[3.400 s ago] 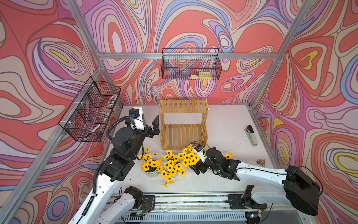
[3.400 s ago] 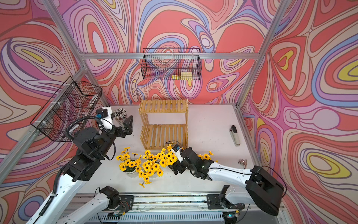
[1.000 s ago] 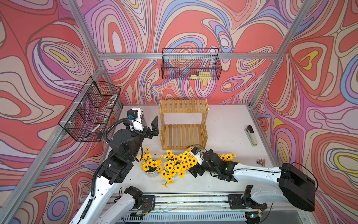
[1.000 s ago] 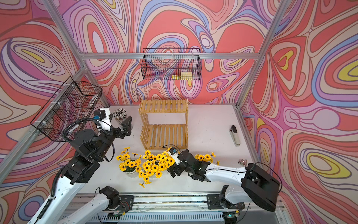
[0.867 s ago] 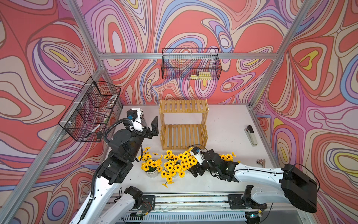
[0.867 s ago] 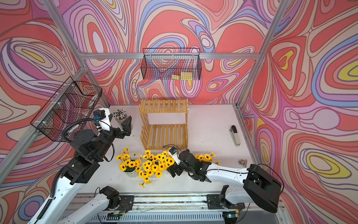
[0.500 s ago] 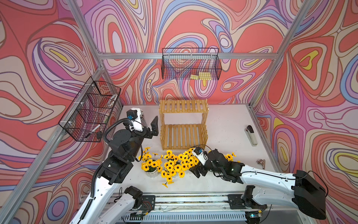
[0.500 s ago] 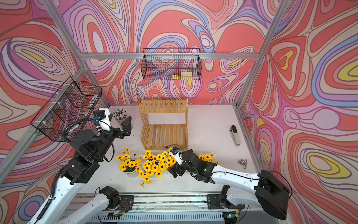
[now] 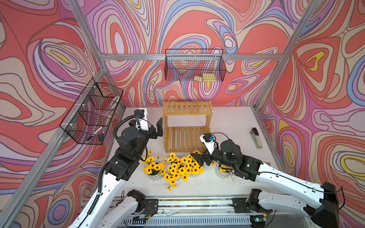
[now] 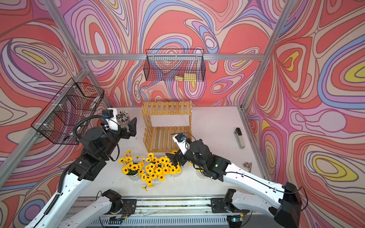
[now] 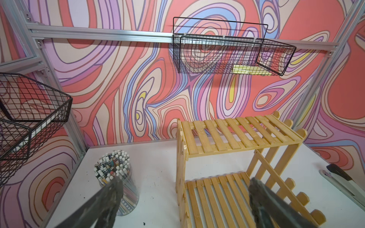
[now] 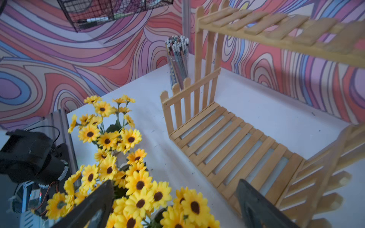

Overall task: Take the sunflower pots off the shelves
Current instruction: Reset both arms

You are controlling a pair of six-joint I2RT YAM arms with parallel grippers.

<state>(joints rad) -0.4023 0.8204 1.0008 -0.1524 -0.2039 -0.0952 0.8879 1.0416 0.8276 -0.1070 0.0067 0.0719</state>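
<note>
Now, the shelves being bare, the spread, empty right gripper should be lifted clear without the sunflower pots being brushed.

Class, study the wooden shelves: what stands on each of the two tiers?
Nothing stands on either tier of the shelves: both show bare slats. The sunflower pots are on the table in front. The right arm hides a front corner of the lower tier in both top views.
</note>
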